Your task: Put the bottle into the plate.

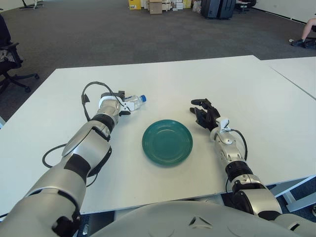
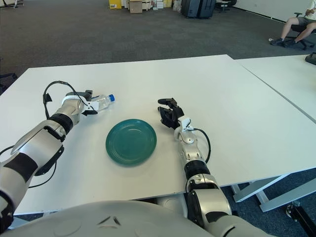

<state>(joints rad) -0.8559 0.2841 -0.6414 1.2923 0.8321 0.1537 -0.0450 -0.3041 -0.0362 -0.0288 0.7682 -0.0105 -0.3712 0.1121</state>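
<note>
A clear plastic bottle (image 1: 134, 101) with a blue cap lies on its side on the white table, cap pointing right, up and left of the green plate (image 1: 167, 142). My left hand (image 1: 120, 104) is at the bottle's base end with its fingers open around it. In the right eye view the bottle (image 2: 102, 101) and the plate (image 2: 131, 141) show the same way. My right hand (image 1: 203, 113) shows to the right of the plate, fingers spread, holding nothing. The plate holds nothing.
A second white table (image 1: 296, 74) adjoins on the right. The table's front edge (image 1: 163, 202) runs near my body. Black cables (image 1: 54, 153) loop beside my left arm. Office chairs and boxes stand on the far floor.
</note>
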